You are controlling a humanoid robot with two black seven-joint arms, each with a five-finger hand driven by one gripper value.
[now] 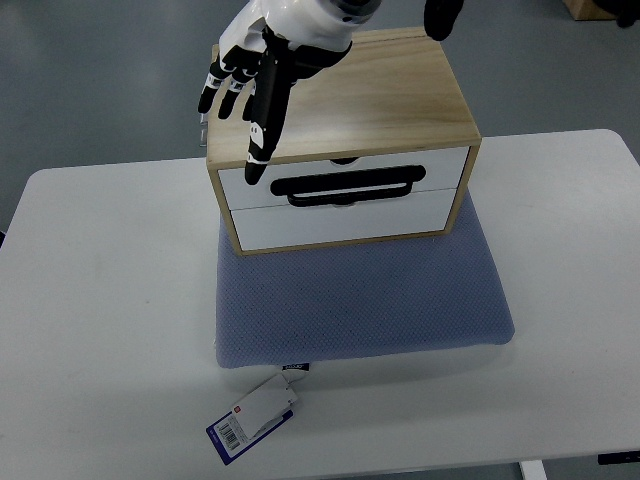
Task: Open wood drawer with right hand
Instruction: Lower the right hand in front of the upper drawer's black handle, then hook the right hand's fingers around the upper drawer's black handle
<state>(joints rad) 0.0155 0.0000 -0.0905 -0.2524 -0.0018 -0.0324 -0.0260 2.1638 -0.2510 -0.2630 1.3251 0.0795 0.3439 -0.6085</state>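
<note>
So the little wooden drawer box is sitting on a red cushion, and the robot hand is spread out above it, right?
Not quite: the cushion is blue-grey, not red, as the top view shows. The rest holds: the wooden drawer box sits on it, and the robot hand is spread open above it.

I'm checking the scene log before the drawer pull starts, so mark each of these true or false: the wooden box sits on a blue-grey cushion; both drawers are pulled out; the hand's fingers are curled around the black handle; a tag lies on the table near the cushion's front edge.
1. The wooden drawer box sits on a blue-grey cushion. True.
2. Both drawers are pulled out. False: both white fronts sit flush in the box.
3. The hand has its fingers curled around the black handle. False: its fingers are spread over the box's top left corner, holding nothing.
4. A tag lies on the white table near the cushion's front edge. True.
</note>
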